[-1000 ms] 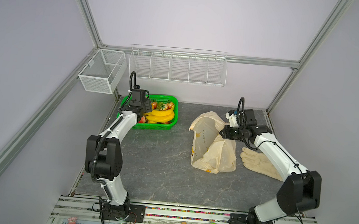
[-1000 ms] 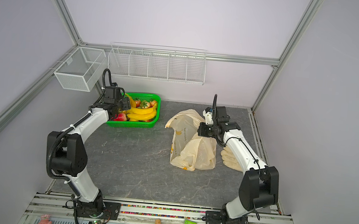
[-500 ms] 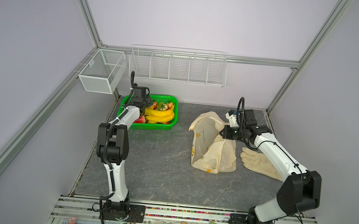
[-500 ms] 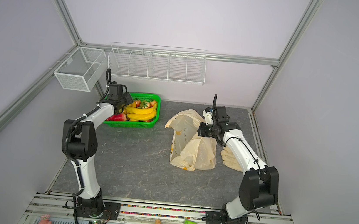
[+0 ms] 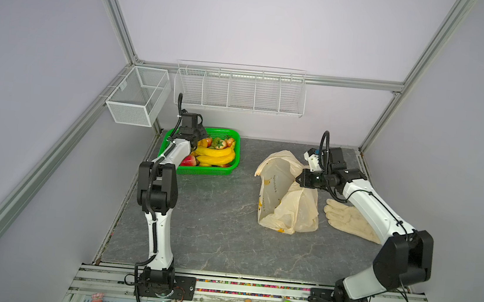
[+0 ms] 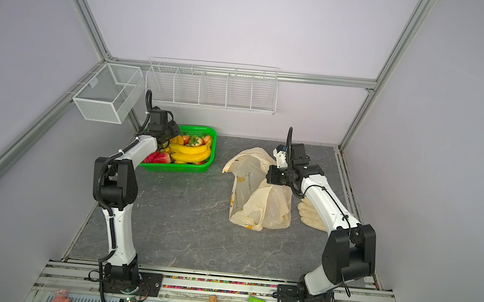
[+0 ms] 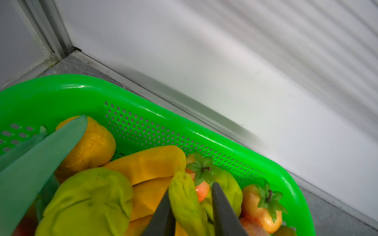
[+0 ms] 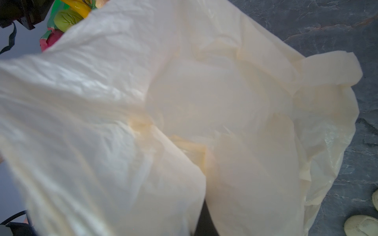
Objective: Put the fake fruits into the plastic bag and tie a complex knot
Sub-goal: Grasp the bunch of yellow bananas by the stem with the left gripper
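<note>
1. My left gripper (image 7: 191,187) is closing around the greenish end of a glossy yellow plastic banana (image 7: 185,208) lying among other fruit in the green perforated plastic basket (image 5: 211,171).
2. My right gripper (image 5: 299,179) is clamped on the rim of the thin cream-yellow plastic bag (image 5: 276,192), which stands on the grey tabletop (image 5: 211,231), well apart from the basket.

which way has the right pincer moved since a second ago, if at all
No. In a top view the right pincer holds the bag rim at the same spot, just off the glove fingertips.
</note>
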`<state>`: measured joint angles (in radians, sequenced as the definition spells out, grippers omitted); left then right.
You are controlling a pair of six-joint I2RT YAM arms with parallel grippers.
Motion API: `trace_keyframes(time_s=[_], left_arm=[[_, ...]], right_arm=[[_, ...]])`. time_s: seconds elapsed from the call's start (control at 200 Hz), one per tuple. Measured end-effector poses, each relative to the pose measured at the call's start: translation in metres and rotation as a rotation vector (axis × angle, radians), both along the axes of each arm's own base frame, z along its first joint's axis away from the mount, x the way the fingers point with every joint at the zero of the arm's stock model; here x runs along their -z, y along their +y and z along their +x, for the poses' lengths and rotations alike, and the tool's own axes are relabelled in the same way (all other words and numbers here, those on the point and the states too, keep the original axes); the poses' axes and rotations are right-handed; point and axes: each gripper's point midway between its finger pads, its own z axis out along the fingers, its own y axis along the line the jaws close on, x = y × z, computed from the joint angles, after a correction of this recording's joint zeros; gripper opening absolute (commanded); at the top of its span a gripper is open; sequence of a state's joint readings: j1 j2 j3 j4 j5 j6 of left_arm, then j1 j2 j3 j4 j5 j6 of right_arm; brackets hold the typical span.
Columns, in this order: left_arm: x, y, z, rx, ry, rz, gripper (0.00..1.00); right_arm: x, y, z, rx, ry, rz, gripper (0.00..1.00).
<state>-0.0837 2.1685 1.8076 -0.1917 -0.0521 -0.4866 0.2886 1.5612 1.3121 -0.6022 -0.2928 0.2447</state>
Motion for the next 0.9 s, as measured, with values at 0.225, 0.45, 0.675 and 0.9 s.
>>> trace_keyframes(time_s=[0.225,0.45,0.675,0.9], left_arm=[[0.001,0.001,-0.001,-0.010,0.012,-0.011,0.11],[-0.004,0.001,-0.005,-0.026,0.006,-0.035,0.04],[-0.030,0.002,-0.022,-0.048,-0.029,-0.087,0.00],[-0.060,-0.003,-0.040,-0.045,-0.113,-0.178,0.00]], right_arm=[[0.000,0.000,0.000,-0.003,-0.001,-0.001,0.06],[0.000,0.001,-0.001,-0.008,0.001,0.005,0.06],[-0.001,0.002,-0.001,-0.014,0.000,0.009,0.06],[0.000,0.002,-0.001,-0.014,0.001,0.009,0.06]])
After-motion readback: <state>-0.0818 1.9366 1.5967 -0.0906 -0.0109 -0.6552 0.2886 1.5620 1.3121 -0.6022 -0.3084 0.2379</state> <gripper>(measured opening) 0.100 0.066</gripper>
